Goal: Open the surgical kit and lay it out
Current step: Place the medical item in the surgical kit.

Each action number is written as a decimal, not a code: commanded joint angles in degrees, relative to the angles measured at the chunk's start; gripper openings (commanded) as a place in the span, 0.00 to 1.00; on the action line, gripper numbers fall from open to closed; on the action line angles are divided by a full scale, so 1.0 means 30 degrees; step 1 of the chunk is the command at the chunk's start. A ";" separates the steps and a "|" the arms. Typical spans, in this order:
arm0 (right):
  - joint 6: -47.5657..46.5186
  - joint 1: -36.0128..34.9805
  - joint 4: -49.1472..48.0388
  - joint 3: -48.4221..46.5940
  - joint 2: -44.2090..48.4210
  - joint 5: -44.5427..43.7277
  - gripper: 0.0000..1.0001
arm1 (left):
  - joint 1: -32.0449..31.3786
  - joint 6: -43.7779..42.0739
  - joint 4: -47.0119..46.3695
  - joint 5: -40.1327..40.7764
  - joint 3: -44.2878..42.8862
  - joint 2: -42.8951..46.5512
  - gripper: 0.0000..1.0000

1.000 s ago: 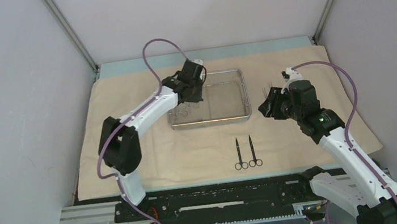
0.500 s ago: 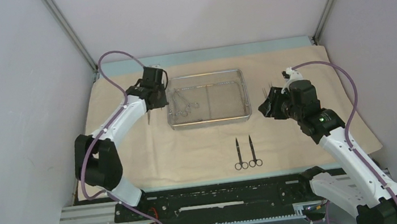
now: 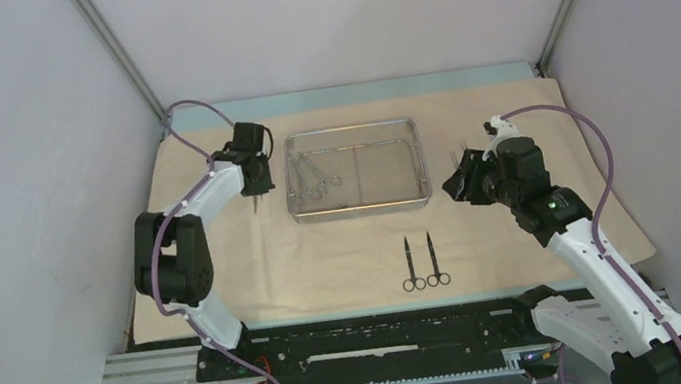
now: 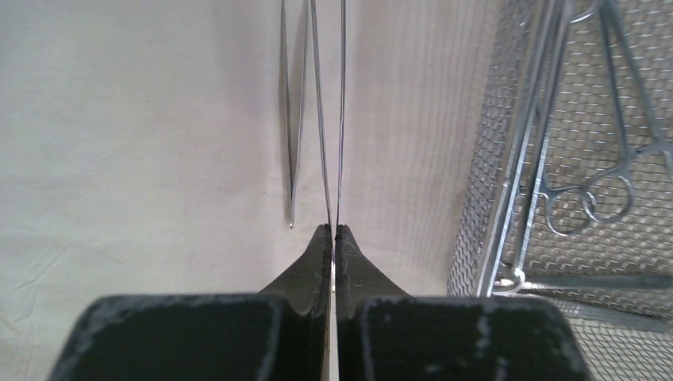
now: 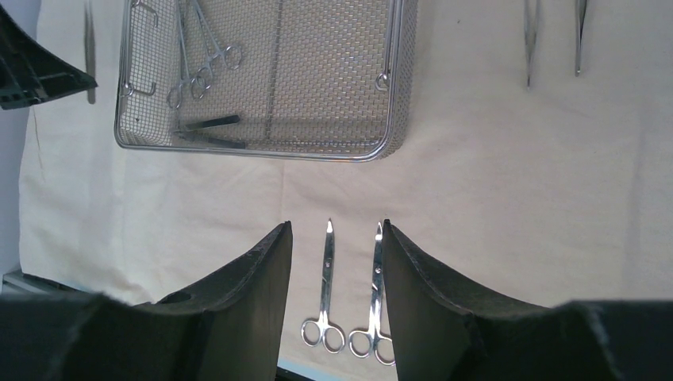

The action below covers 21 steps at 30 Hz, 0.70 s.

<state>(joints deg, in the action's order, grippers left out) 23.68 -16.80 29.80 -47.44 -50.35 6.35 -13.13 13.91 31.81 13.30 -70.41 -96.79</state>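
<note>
My biggest worry is the cloth wrap (image 3: 228, 265), spread flat under everything. If I bring the tweezers down point-first, the tips could dig in and ruck it, dragging whatever lies on it. Next is the mesh tray (image 3: 361, 211), at upper centre of the top view. It sits just right of my left gripper (image 4: 333, 234), and its wire wall fills the right side of the left wrist view. A sideways drift could knock the rim and rattle the ring-handled clamps (image 3: 313, 178) inside. Smallest and likeliest are the tweezers (image 4: 321, 119) themselves. They are slim and smooth and pinched at one end only, so I judge a sharp move could let them swivel or slip out and land crooked.

The left gripper's fingers are pressed together on that end of the tweezers. The two blades run straight away from the fingertips toward the top of the left wrist frame, over bare cloth left of the tray. A thin twin line beside them is a second pair of tweezers lying there, and I cannot tell whether the held tips touch the cloth. The right gripper (image 5: 336, 226) hangs at right centre of the top view, jaws apart and nothing between them. Through the gap I see the two scissors (image 3: 410, 267) lying side by side on the cloth at low centre, well apart from the tweezers.
</note>
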 commanded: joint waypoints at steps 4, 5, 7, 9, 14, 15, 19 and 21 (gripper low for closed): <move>-0.0192 0.0374 -0.0691 -0.0241 0.0362 0.0328 0.54 | 0.0389 -0.1012 -0.0321 -0.0774 -0.0521 -0.1463 0.00; -0.0178 0.0390 -0.0699 -0.0241 0.0374 0.0342 0.54 | 0.0383 -0.1068 -0.0321 -0.0786 -0.0534 -0.1614 0.00; -0.0189 0.0496 -0.0682 -0.0241 0.0413 0.0395 0.54 | 0.0413 -0.1188 -0.0321 -0.0965 -0.0573 -0.1897 0.00; -0.0174 0.0556 -0.0676 -0.0241 0.0415 0.0429 0.54 | 0.0470 -0.1260 -0.0320 -0.1118 -0.0595 -0.2157 0.00; -0.0182 0.0662 -0.0706 -0.0241 0.0377 0.0519 0.54 | 0.0550 -0.1297 -0.0257 -0.1484 -0.0691 -0.2729 0.00; -0.0184 0.0675 -0.0705 -0.0241 0.0391 0.0531 0.54 | 0.0524 -0.1323 -0.0240 -0.1509 -0.0720 -0.2805 0.00; -0.0132 0.0735 -0.0764 -0.0188 0.0418 0.0579 0.54 | 0.0560 -0.1301 -0.0088 -0.1564 -0.0758 -0.2963 0.00; -0.0142 0.0764 -0.0779 -0.0183 0.0430 0.0596 0.54 | 0.0566 -0.1325 -0.0032 -0.1592 -0.0779 -0.3036 0.00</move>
<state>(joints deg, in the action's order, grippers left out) 23.68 -15.00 29.74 -47.44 -50.22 7.64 -11.86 11.40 31.88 9.26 -70.41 -105.67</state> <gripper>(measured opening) 0.540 0.009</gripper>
